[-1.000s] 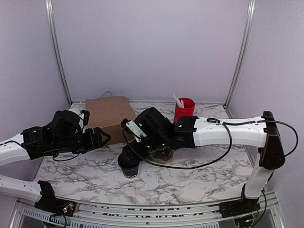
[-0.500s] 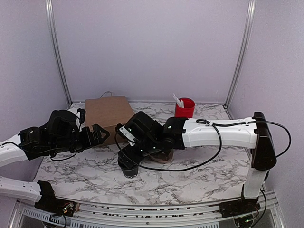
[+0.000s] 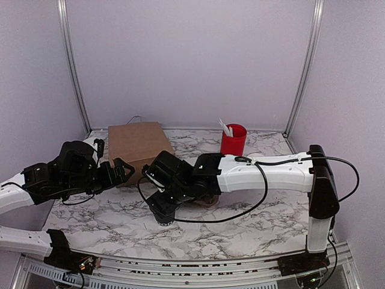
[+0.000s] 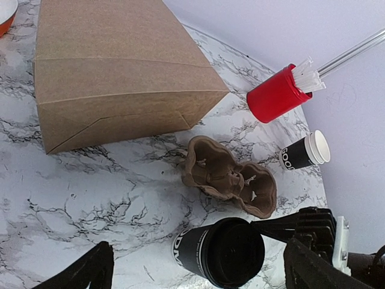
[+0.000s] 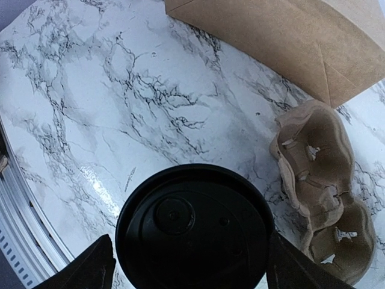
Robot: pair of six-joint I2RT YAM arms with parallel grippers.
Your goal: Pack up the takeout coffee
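From the top camera I have the right hand (image 3: 162,198) low over the takeout coffee, a small black paper cup with a round black plastic lid (image 3: 163,215). It stands upright on the marbled bench (image 3: 102,226) near its middle, in front of the brown paper bag (image 3: 135,144). My left hand (image 3: 114,161) hangs beside the bag's near corner, spread fully and holding nothing. The two arms are near each other here, so a reach from either could knock the other.

On the left wrist camera the coffee sits just beside the brown moulded-pulp two-cup carrier (image 4: 228,177), with one finger of the right hand at its side. A tall red plastic cup of white utensils (image 4: 274,96) and a stack of lidless black cups (image 4: 304,152) are well apart from it and no threat. The bag lies down on the bench, so I judge it needs standing and opening before anything goes in.

On the right wrist camera the fingers (image 5: 90,268) stand wide on either side of the lid. I cannot tell whether the pads are pressing the wall. If they close off-centre the coffee may tip or skid. Too hard a squeeze could buckle the paper and pop the lid, and a low carry could clip the carrier
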